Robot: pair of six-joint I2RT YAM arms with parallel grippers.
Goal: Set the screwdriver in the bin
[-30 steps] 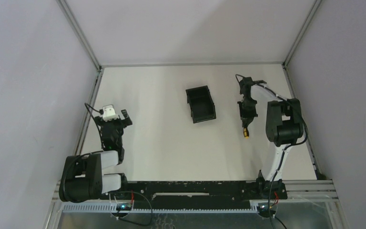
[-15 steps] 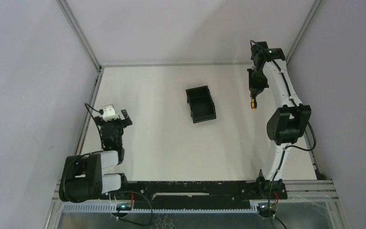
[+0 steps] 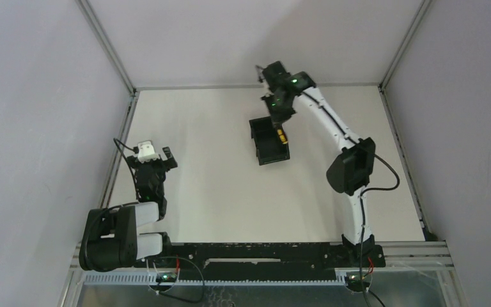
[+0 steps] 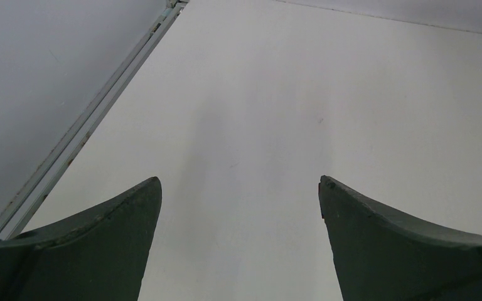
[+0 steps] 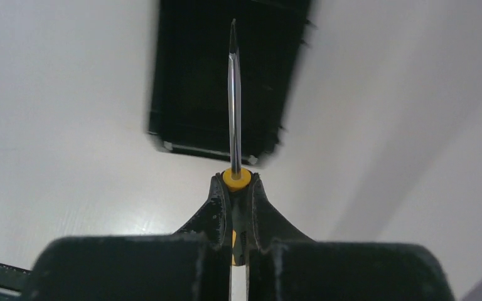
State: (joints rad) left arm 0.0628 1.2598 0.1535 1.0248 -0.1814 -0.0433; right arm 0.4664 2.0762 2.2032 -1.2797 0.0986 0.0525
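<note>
The right arm (image 3: 335, 125) is stretched out to the far middle of the table (image 3: 217, 185), and its right claw (image 5: 235, 188) is clamped tight on the screwdriver (image 5: 233, 100). It grips the handle just behind the yellow collar, and the thin shaft pokes straight out ahead. That hold makes sense to me: with the handle pinched, the whole shaft runs free and aims at the open top of the bin (image 5: 188, 94), so letting go should drop it inside. From above, the yellow collar shows over the right side of the bin (image 3: 263, 148), so the screwdriver is in the air above it, not yet lying in it. Whether the tip is below the rim I cannot tell. The left arm (image 3: 121, 224) sits folded at the near left, well apart from all this, probably just kept out of the way. Its left claw (image 4: 238, 188) has both fingers spread wide over bare table with nothing between them. I count one screwdriver, one bin, two arms and two claws.
</note>
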